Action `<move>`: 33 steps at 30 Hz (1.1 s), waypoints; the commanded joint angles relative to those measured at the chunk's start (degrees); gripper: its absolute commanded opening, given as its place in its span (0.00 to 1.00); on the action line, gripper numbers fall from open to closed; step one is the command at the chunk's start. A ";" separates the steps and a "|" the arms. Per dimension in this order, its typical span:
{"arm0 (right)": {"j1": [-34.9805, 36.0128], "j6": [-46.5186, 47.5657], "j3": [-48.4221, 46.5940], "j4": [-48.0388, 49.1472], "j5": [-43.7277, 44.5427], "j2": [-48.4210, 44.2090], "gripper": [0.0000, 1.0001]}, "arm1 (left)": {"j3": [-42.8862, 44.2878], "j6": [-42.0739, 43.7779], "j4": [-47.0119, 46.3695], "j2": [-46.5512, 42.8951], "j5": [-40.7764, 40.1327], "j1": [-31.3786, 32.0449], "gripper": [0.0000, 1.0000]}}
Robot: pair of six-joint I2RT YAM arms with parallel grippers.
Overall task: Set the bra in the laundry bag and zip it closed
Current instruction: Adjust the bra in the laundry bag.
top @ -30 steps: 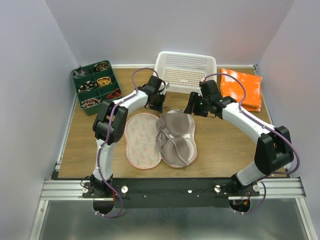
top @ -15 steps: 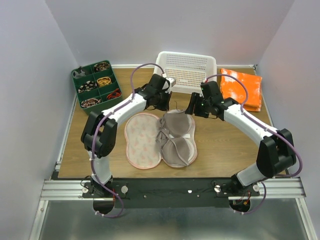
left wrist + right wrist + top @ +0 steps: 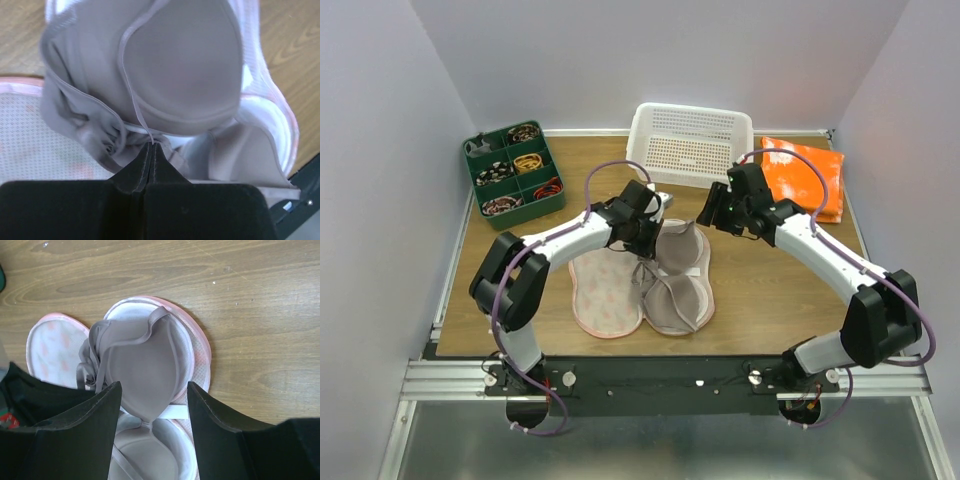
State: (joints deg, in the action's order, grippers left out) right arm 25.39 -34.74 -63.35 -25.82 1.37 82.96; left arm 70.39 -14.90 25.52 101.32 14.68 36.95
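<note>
Top external view showed a green compartment tray [image 3: 525, 213] at the far left of the table [image 3: 760, 290]. Next came the left gripper [image 3: 643, 243], jaws pressed together on a thin strap [image 3: 134, 100] of the bra [image 3: 680, 295], seen plainly from the left wrist. Below it the laundry bag [image 3: 605, 290] lay opened flat, its left half bare. Its right half held both cups of the bra, with the bunched band at the middle. A white perforated basket [image 3: 692, 150] stood behind. The right gripper [image 3: 706, 214] hovered over the far cup, fingers [image 3: 75, 435] spread, holding nothing. An orange-and-white cloth [image 3: 805, 178] lay far right.
</note>
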 commanded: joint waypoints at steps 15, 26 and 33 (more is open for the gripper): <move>-0.25 0.02 1.48 -0.46 -0.58 1.06 0.64 | -2.97 -0.66 4.28 -4.81 -0.26 1.99 0.00; -0.16 1.96 1.39 0.33 -8.38 1.42 0.63 | -2.63 -1.10 6.83 -4.64 -0.61 2.25 0.32; 0.01 3.54 4.28 0.34 -17.35 0.19 0.63 | -3.24 -1.36 7.79 -6.04 -1.93 2.34 0.62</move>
State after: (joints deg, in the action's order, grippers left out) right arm 25.39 -33.39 -61.65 -25.36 -7.77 83.74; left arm 67.68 -16.08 31.38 97.45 14.72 38.92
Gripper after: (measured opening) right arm 0.633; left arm 0.519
